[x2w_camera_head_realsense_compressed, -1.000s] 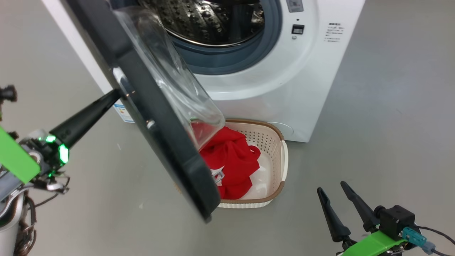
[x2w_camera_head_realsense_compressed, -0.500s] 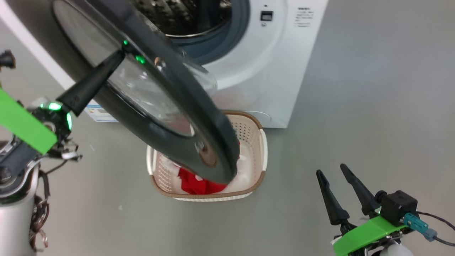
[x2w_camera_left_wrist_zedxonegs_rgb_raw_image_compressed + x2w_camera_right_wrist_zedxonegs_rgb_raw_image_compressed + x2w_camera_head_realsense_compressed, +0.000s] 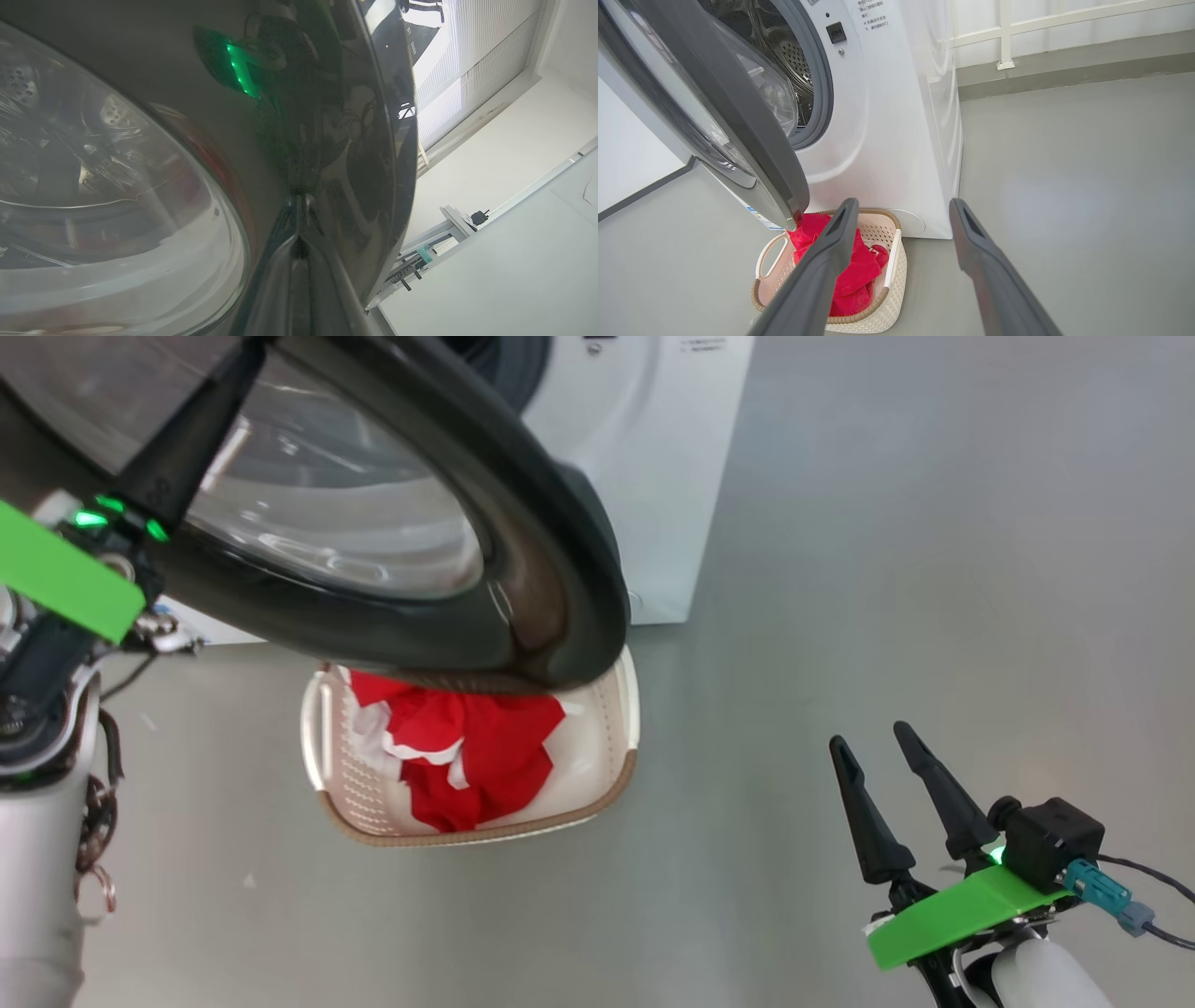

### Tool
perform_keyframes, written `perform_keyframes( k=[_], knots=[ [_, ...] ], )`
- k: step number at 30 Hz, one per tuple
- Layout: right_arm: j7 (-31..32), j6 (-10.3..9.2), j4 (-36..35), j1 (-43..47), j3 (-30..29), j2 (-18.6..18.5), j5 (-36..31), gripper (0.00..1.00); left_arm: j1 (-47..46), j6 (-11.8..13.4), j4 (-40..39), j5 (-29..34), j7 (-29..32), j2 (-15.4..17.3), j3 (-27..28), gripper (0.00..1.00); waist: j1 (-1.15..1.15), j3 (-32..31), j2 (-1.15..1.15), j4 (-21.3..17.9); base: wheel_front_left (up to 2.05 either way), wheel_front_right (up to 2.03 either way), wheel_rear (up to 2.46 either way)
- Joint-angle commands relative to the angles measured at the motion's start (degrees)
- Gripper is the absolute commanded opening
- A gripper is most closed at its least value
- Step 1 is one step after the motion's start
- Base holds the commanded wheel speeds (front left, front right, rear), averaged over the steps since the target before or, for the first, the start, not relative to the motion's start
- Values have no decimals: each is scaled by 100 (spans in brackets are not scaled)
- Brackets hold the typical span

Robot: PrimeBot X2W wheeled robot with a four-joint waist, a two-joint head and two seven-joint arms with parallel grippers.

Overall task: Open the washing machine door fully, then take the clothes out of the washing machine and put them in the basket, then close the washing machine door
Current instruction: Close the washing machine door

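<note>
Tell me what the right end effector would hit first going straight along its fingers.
Most likely the lower front of the big white washing machine, just above the cream perforated plastic basket; depth is hard to judge.

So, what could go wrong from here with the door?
1. The shut left tool presses only its tips on the glossy door; it could slip off.
2. The door's lower edge looks close over the clothes in the basket; it might snag them.
</note>
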Motion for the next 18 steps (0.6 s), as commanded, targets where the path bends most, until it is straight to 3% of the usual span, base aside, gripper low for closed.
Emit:
perform_keyframes(
  k=[1,8,18],
  knots=[
    [-37,28,-140,-147,109,23,17,100,-316,-38,-45,114,-174,319,105,0,0,159,0,-170,0,0,0],
    [-37,28,-151,-254,102,76,26,100,-672,-38,246,183,-745,495,-144,0,0,288,0,-349,0,0,0],
    [-37,28,-132,-205,43,92,15,100,-670,-38,442,-56,-1041,706,-538,0,0,217,0,-359,0,0,0]
  ],
)
